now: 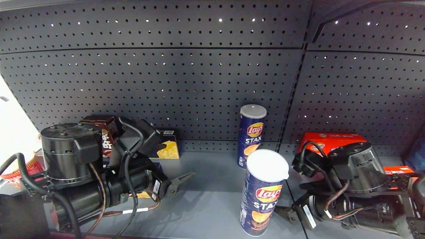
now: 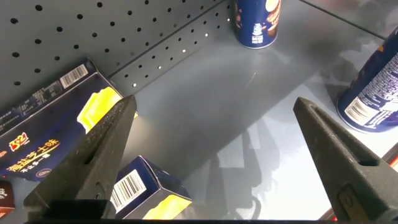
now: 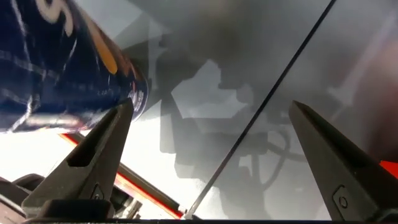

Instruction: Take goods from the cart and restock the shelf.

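Note:
Two blue chip cans stand upright on the grey shelf (image 1: 206, 199). The back can (image 1: 252, 136) is near the pegboard, and the front can (image 1: 265, 192) with a white lid is near the shelf's front edge. My right gripper (image 1: 280, 209) lies low just right of the front can. It is open (image 3: 211, 107), with the can (image 3: 62, 68) beside one finger and not between them. My left gripper (image 1: 186, 176) hovers open over bare shelf (image 2: 214, 104), left of both cans (image 2: 255, 25) (image 2: 373, 87).
Dark blue boxes with yellow print (image 2: 56, 130) (image 2: 143, 193) lie close by the left gripper. A brown box (image 1: 103, 129) and a noodle cup (image 1: 20, 169) sit at the far left, and an orange box (image 1: 332, 141) behind the right arm. Pegboard (image 1: 186, 83) closes off the back.

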Tool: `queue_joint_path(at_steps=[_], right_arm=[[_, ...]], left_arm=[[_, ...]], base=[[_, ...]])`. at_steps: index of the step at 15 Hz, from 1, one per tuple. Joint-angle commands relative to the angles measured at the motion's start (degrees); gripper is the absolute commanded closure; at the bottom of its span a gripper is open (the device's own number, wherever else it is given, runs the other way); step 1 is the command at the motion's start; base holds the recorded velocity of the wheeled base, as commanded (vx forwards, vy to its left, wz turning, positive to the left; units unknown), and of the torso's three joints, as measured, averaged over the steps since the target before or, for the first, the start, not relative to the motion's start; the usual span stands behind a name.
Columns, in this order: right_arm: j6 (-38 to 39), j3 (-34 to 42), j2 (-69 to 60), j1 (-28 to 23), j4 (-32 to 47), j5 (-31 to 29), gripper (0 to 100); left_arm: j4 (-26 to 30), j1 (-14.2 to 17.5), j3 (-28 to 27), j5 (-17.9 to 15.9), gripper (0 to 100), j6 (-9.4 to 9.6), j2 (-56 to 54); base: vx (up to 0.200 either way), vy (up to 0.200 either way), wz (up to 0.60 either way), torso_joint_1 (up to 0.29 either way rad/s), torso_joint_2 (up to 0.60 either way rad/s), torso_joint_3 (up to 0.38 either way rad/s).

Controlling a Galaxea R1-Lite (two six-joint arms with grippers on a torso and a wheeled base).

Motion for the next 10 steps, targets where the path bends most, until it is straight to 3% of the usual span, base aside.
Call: queue_joint_path(at_steps=[1,5,7,10], right_arm=[[0.02,0.31,0.05,0.00,-0.03,0.00,0],[0.02,0.22,0.49,-1.76,-0.03,0.00,0],[0.02,0.13,0.49,-2.64,-0.03,0.09,0],[0.02,0.57,0.14,-3.51,-0.03,0.00,0]], left_arm=[[-0.11,0.01,-0.05,0.00,0,-0.01,0.12],[0.50,-0.87,0.57,0.00,0,0.08,0.03],[0.68,-5.79,1.97,0.00,0,-0.01,1.35],[0.86,-10.01,0.66,0.00,0,-0.01,6.97]], base=[[0.000,0.000,0.00,0.000,0.00,0.000],[0.000,0.000,0.00,0.000,0.00,0.000],[0.000,0.000,0.00,0.000,0.00,0.000],[0.000,0.000,0.00,0.000,0.00,0.000]])
